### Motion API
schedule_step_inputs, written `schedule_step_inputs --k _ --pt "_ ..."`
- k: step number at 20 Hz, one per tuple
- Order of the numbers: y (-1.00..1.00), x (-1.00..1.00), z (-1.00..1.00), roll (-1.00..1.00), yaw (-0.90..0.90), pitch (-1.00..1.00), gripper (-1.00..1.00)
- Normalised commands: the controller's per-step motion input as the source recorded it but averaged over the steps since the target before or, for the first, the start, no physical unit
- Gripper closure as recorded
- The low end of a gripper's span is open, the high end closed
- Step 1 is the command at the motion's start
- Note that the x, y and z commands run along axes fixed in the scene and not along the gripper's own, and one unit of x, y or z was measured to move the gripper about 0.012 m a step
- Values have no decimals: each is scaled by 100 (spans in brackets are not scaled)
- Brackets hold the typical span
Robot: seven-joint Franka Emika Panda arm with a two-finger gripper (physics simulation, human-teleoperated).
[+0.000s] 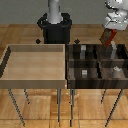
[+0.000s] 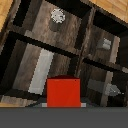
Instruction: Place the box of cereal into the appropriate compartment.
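Pinching the box of cereal, my gripper holds it above the compartment tray; release remains.

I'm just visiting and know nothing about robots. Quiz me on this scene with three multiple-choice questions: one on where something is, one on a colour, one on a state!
1. Where is the box of cereal?
A. In the light wooden tray
B. Held up over the dark divided bin
C. On the floor

2. What colour is its face in the wrist view?
A. Red
B. Blue
C. Green

3. What does the light wooden tray hold?
A. Several cans
B. The cereal
C. Nothing visible

Answers: 1 B, the hand holds it above the dark divided bin. 2 A, a plain red face. 3 C, only bare floor shows.
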Motion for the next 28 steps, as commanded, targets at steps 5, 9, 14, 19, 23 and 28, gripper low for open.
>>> schedule_step_inputs --k 5,9,14,19,23,28 --pt "0 0 -80 0 0 0 100" --pt "0 0 -100 0 0 0 100" --pt "0 -80 0 0 0 0 100" --pt "0 -40 -40 0 0 0 100" --pt "0 0 -100 0 0 0 100" --pt "0 0 -60 0 0 0 100"
